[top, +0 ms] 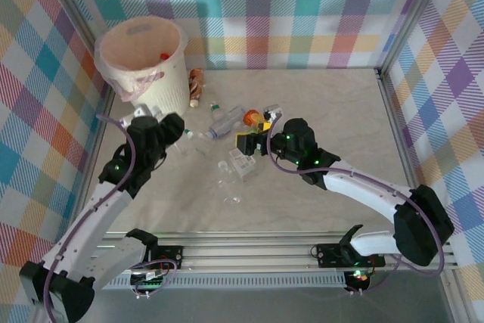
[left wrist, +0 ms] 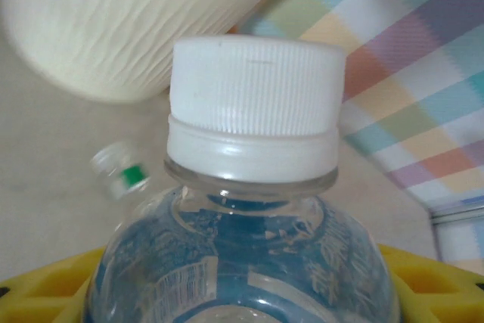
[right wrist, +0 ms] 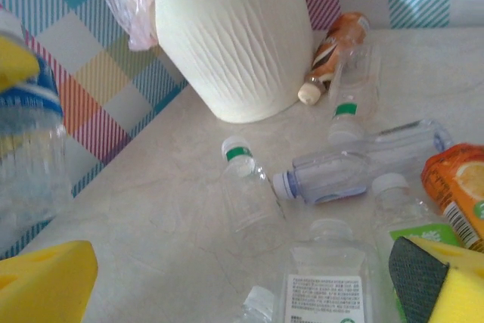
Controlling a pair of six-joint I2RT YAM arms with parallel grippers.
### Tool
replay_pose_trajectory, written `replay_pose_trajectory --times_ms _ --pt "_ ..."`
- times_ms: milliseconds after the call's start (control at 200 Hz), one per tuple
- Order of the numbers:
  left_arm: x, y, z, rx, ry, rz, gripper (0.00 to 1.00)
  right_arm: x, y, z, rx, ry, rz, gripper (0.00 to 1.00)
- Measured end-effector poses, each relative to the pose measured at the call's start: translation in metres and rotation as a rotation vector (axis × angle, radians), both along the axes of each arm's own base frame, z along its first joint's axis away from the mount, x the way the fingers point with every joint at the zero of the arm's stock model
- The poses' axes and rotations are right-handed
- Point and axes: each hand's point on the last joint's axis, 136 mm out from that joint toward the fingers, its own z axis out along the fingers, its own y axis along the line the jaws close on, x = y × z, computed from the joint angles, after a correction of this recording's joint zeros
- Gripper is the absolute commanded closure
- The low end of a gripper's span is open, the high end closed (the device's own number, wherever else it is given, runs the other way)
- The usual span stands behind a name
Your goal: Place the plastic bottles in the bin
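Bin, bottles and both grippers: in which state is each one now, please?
bin: upright, open on top, lined with a bag.
left gripper: fingers shut on the white-capped bottle.
white-capped bottle: capped, held up.
right gripper: fingers wide open, holding nothing.
orange-label bottle: capped, lying on its side beside the bin.
clear bottle: capped, lying on its side.
green-banded bottle: capped, lying on its side.

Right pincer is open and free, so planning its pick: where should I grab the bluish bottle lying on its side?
Probably mid-body, from straight above. The bluish bottle lies flat on the table, so the right pincer can straddle its narrow width there; the cap end tapers and might slip out.
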Motion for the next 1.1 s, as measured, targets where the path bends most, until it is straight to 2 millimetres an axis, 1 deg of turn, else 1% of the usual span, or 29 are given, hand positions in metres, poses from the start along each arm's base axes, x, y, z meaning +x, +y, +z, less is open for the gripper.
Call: replay_pose_trajectory --times_ms 50,120,195,285,435,560,660,760,850,975,1055,1100 --pt "0.010 -0.003 0.024 -0.001 -0.060 -0.004 0.55 0.000 -0.004 0.009 0.013 -0.019 -0.015 0.00" --pt "0.021 -0.004 0.051 0.006 -0.132 -0.003 0.55 -0.001 -0.009 0.021 0.030 -0.043 -0.034 0.00" --pt "0.031 -0.004 0.074 0.026 -0.190 0.002 0.55 -0.002 -0.014 0.030 0.043 -0.062 -0.051 0.00" --pt "0.045 0.000 0.098 0.060 -0.248 0.033 0.55 -0.003 -0.018 0.033 0.048 -0.072 -0.065 0.00" --pt "0.071 0.024 0.134 0.130 -0.318 0.116 0.55 -0.002 -0.021 0.034 0.046 -0.075 -0.080 0.00" --pt "0.099 0.043 0.173 0.219 -0.382 0.180 0.55 -0.002 -0.024 0.031 0.036 -0.067 -0.091 0.00" --pt "0.118 0.056 0.193 0.296 -0.413 0.222 0.55 -0.003 -0.025 0.030 0.031 -0.064 -0.094 0.00" --pt "0.136 0.074 0.201 0.365 -0.416 0.273 0.55 -0.003 -0.026 0.028 0.023 -0.057 -0.095 0.00" --pt "0.154 0.093 0.199 0.404 -0.407 0.315 0.54 -0.003 -0.026 0.026 0.018 -0.053 -0.101 0.00" --pt "0.187 0.116 0.184 0.445 -0.362 0.354 0.54 -0.003 -0.027 0.024 0.013 -0.047 -0.101 0.00" --pt "0.208 0.126 0.172 0.465 -0.330 0.367 0.54 -0.004 -0.027 0.020 0.001 -0.036 -0.101 0.00" --pt "0.219 0.131 0.162 0.480 -0.304 0.369 0.54 -0.004 -0.028 0.017 -0.008 -0.028 -0.101 0.00"
